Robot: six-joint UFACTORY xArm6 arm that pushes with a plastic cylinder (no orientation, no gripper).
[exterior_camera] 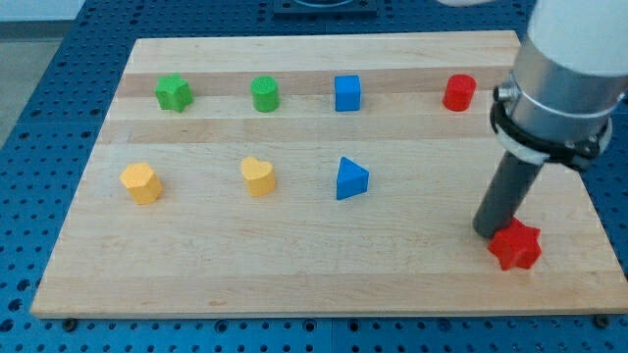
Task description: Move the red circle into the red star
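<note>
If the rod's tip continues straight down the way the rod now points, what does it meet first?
My tip points down at the wooden board and seems already on it, so it meets the board itself. The red star sits right beside it, toward the view's bottom right; whether they touch is unclear.

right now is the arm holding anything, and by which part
Nothing is held: the arm ends in a plain rod. My tip rests on the board right beside the red star, at its upper-left edge. The red circle sits apart, near the view's top.

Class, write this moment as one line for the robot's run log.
tip: touching red star, its upper left | red circle: top row, far from star, unmoved | task: not done
</note>
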